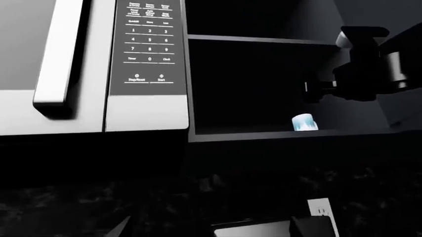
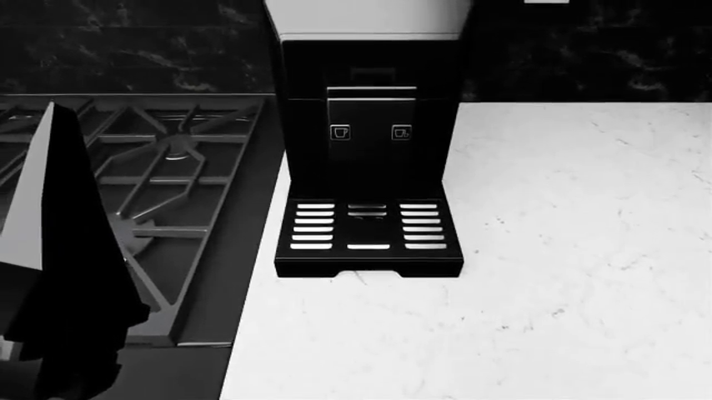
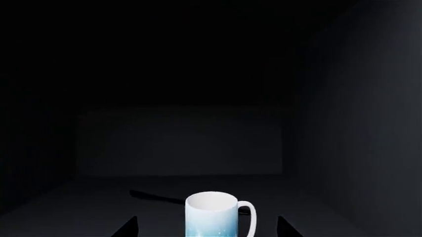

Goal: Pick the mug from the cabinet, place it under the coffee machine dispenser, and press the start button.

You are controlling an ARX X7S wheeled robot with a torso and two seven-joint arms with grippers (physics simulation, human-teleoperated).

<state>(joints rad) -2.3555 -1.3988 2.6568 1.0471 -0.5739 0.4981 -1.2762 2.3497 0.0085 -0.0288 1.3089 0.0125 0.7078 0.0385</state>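
Left wrist view: glossy microwave point(image 1: 92, 64) with a flat keypad, then a dark open cabinet point(image 1: 264, 133) with the mug point(image 1: 305, 122) upright near the shelf's front edge, white with a jagged light-blue band, just below the right pincer point(image 1: 315, 90). Head view: iron stove grates point(image 2: 167, 167), boxy black coffee machine point(image 2: 369, 150) with dispenser point(image 2: 372, 98) and slotted drip tray point(image 2: 368, 227) on the speckled white bench point(image 2: 556, 275). Right wrist view: fingertips point(image 3: 125, 228) spread open either side of the mug point(image 3: 212, 215). Left pincer's state: cannot tell.
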